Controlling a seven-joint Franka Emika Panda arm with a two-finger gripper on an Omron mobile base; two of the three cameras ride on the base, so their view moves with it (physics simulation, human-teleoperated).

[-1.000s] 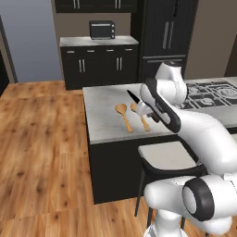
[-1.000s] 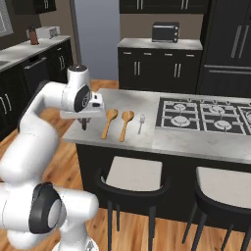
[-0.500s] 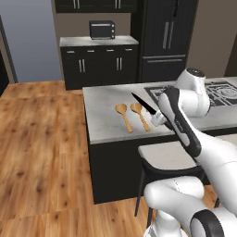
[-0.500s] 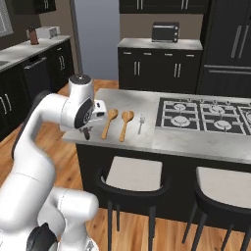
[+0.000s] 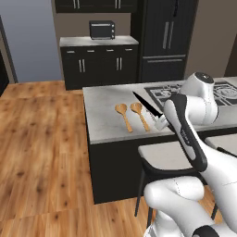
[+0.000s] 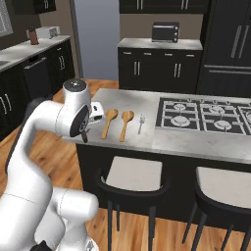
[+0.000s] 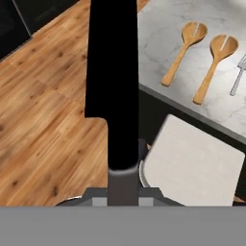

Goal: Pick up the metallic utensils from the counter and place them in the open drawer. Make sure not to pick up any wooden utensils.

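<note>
I see the black knife (image 7: 111,81) clamped in the gripper (image 7: 123,185), its handle pinched between the closed fingers and its broad blade running straight up the hand view over the wood floor (image 7: 43,129). From the left base view the knife (image 5: 147,105) slants up and away from the gripper (image 5: 161,123), above the counter (image 5: 104,118) near its front edge. In the right base view the gripper (image 6: 85,133) hangs at the counter's (image 6: 147,135) left front corner, with only a dark bit of the knife (image 6: 84,137) showing beneath it.

The fork (image 6: 141,123) lies on the counter just left of the cooktop (image 6: 206,113), and I also catch it at the right edge of the hand view (image 7: 238,76). The two wooden spoons (image 6: 117,125) rest side by side beside it, apart from each other. A grey-seated stool (image 7: 194,163) stands below the counter edge.
</note>
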